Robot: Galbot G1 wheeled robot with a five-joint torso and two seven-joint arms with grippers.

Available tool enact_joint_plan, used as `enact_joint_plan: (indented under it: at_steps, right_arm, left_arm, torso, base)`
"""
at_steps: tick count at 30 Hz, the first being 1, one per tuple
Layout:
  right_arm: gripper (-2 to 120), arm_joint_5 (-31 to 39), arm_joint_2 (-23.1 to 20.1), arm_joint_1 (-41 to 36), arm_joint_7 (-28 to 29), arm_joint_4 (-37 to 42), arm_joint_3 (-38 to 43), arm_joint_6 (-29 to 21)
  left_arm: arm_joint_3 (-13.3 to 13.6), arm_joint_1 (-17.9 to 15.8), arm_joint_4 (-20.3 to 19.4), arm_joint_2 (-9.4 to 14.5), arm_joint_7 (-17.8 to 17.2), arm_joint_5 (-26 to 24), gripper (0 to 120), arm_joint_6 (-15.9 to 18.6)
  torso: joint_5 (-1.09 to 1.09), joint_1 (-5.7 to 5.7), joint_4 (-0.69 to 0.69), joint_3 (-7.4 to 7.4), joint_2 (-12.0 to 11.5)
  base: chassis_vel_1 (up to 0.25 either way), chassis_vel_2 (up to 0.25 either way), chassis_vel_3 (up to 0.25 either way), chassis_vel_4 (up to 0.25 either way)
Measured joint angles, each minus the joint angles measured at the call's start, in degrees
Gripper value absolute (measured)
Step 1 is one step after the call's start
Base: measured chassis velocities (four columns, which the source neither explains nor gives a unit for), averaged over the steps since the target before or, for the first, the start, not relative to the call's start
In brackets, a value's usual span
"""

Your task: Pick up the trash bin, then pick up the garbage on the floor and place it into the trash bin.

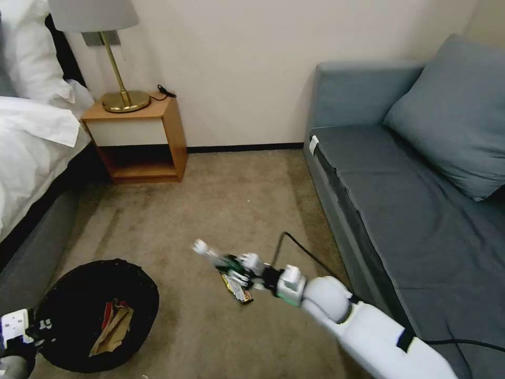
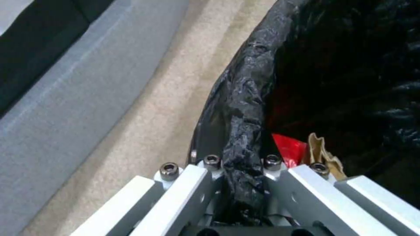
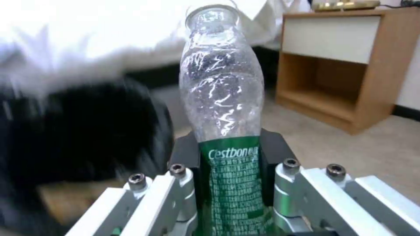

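Carpeted floor runs between a bed on the robot's left and a grey sofa on its right, ending at a wall with a wooden nightstand and a brass lamp.

Nearest the robot, the left end effector is clamped on the rim of the trash bin, one finger outside the wall and one inside over the crinkled bag liner. This grip holds the bin mouth open and upward at the robot's left side, presumably so litter can be dropped in from above. A red snack packet and a crumpled brown paper bag already lie inside.

Farther out, the right end effector is closed on the clear bottle, gripping it at the green label with the neck pointing away from the wrist. It hangs above the carpet, right of the bin.

Beneath it, a dark-and-gold bar wrapper lies on the floor, not yet collected.
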Motion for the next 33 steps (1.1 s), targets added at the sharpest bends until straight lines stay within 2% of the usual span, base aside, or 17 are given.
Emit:
enact_joint_plan:
  at_steps: [1, 3, 5, 6, 10, 11, 14, 18, 24, 29, 32, 33]
  right_arm:
    - [23, 0.0, 0.0, 0.0, 0.0, 0.0, 0.0, 0.0]
    - [23, 5.0, 3.5, 2.6, 4.6, 0.6, -4.7, -1.0]
    - [23, 6.7, 6.0, 4.8, 6.4, -0.3, -7.7, -1.1]
    - [23, 6.7, 6.0, 4.8, 6.4, -0.3, -7.7, -1.1]
    - [23, 7.3, 13.0, 8.7, 8.0, -5.1, -13.1, -0.5]
    - [23, 7.3, 13.0, 8.7, 8.0, -5.1, -13.1, -0.5]
    - [23, 7.3, 17.5, 10.6, 9.4, -8.1, -15.9, -0.3]
    - [23, 7.2, 20.7, 11.7, 10.4, -11.2, -18.0, -0.1]
    - [23, 6.5, 21.8, 11.5, 11.1, -12.2, -19.4, 0.1]
    - [36, 5.8, 21.5, 10.8, 11.2, -12.1, -19.9, 0.1]
    - [52, 5.3, 21.3, 10.5, 11.2, -11.7, -20.1, 0.0]
    - [52, 5.3, 21.3, 10.5, 11.2, -11.7, -20.1, 0.0]
  left_arm:
    - [0.0, 0.0, 0.0, 0.0, 0.0, 0.0, 3, 0.0]
    - [0.0, 0.2, -0.4, -0.1, 0.0, 0.0, 3, 0.1]
    - [0.0, 0.4, -0.6, -0.3, 0.0, 0.0, 3, 0.1]
    - [0.0, 0.4, -0.6, -0.3, 0.0, 0.0, 3, 0.1]
    - [0.3, 0.6, -1.0, -0.9, 0.0, 0.1, 3, 0.2]
    - [0.3, 0.6, -1.0, -0.9, 0.0, 0.1, 3, 0.2]
    - [0.3, 0.6, -1.5, -1.1, 0.0, 0.2, 3, 0.3]
    - [0.2, 0.7, -1.9, -1.4, 0.0, 0.2, 3, 0.3]
    - [0.2, 0.8, -2.1, -1.6, 0.0, 0.2, 3, 0.3]
    - [0.2, 0.8, -2.1, -1.6, 0.0, 0.2, 3, 0.3]
    - [0.2, 0.8, -2.1, -1.5, 0.0, 0.2, 3, 0.3]
    - [0.2, 0.8, -2.1, -1.5, 0.0, 0.2, 3, 0.3]
  torso:
    - [0.0, 0.0, 0.0, 0.0, 0.0]
    - [0.0, 0.0, 0.01, 0.0, 0.0]
    - [-0.01, 0.0, 0.0, 0.0, 0.0]
    - [-0.01, 0.0, 0.0, 0.0, 0.0]
    - [0.0, 0.0, 0.0, 0.0, 0.0]
    - [0.0, 0.0, 0.0, 0.0, 0.0]
    - [0.0, 0.0, 0.01, 0.0, 0.0]
    - [-0.01, 0.0, 0.0, 0.0, 0.0]
    - [0.0, 0.0, 0.0, 0.0, 0.0]
    - [0.0, 0.0, -0.01, 0.0, 0.0]
    - [0.0, 0.0, -0.01, 0.0, 0.0]
    - [0.0, 0.0, -0.01, 0.0, 0.0]
  base:
    - [0.0, 0.0, 0.0, 0.0]
    - [0.0, 0.0, 0.0, 0.0]
    - [0.0, 0.0, 0.0, 0.0]
    - [0.0, 0.0, 0.0, 0.0]
    - [0.0, 0.0, 0.0, 0.0]
    - [0.0, 0.0, 0.0, 0.0]
    - [0.0, 0.0, 0.0, 0.0]
    - [0.0, 0.0, 0.0, 0.0]
    - [0.0, 0.0, 0.0, 0.0]
    - [0.0, 0.0, 0.0, 0.0]
    - [0.0, 0.0, 0.0, 0.0]
    - [0.0, 0.0, 0.0, 0.0]
